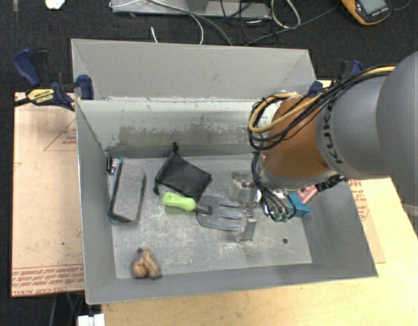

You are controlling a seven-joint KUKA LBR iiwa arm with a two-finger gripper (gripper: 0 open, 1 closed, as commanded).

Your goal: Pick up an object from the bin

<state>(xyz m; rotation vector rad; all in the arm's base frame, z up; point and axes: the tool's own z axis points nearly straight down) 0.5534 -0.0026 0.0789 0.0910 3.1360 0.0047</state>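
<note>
From where I stand, the arm [372, 128] comes in over the right edge of the bin [195, 257], and its orange wrist cover [293, 145], wrapped in looped cables, hangs above the right half of the floor. The gripper [241, 209] is down low, close to the floor, a little right of the middle. Its two metal fingers stand apart, one towards the back wall and one towards the front edge, and nothing is clamped between them.

The thing nearest to it is a green-handled tool [179, 202] lying flat near the middle of the bin. The bright green handle points towards the left edge, and the dull grey head runs rightward until it ends just beside the open fingers. I cannot tell whether the head touches them.

A crumpled black cloth [185, 175] lies just behind the handle, towards the back wall, and its lower edge touches or overlaps the handle. A grey rectangular block [128, 194] lies along the left wall, well apart from the gripper. A small brown lump [145, 265] sits alone near the front left corner. By the right wall, a pink and blue thing [302, 199] pokes out from under the wrist, mostly hidden by it.
</note>
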